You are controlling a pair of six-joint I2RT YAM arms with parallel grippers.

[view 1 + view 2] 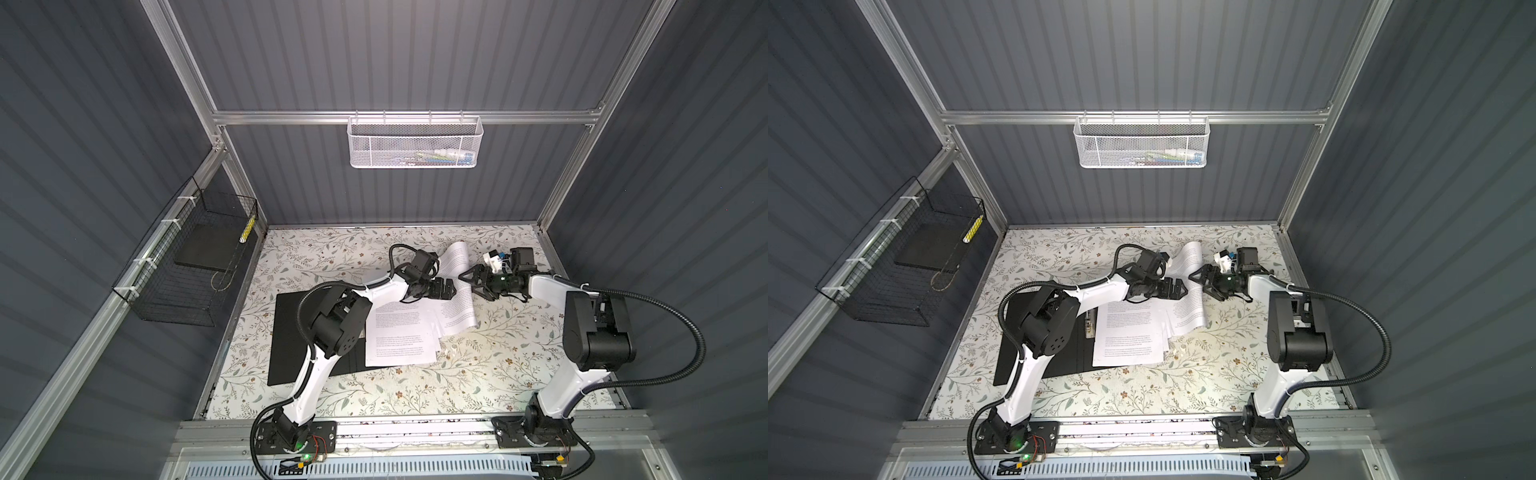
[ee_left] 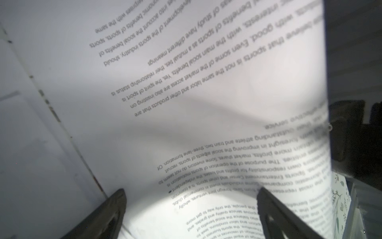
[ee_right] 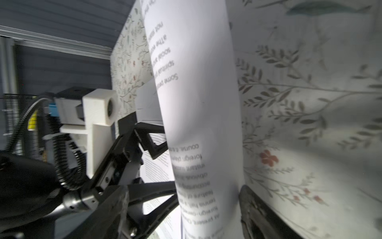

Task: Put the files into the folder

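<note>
Right wrist view shows one printed sheet (image 3: 196,99) of the files standing on edge and bowed, passing between the fingers of the right gripper (image 3: 184,188). Its jaws are wide and straddle the paper without pinching it, which looks like a line-up for a grip on that raised edge. Facing it from the sheet's other side is the left gripper (image 1: 450,289), its jaws spread fully and empty. In the left wrist view the text-covered page fills the frame just ahead of its fingertips (image 2: 118,198), so I judge it is there to steady the curl and stop the paper flopping away. In both top views the folder (image 1: 286,336) lies open and flat on the floral table (image 1: 415,386), black inside up, with its metal clip (image 1: 1089,326) showing beside the paper's inner edge. The rest of the files (image 1: 399,336) lie fanned and skewed, partly over the folder's right half and partly on the table. The printed sheet is farthest out, off the folder, and probably needs drawing back over the others.
</note>
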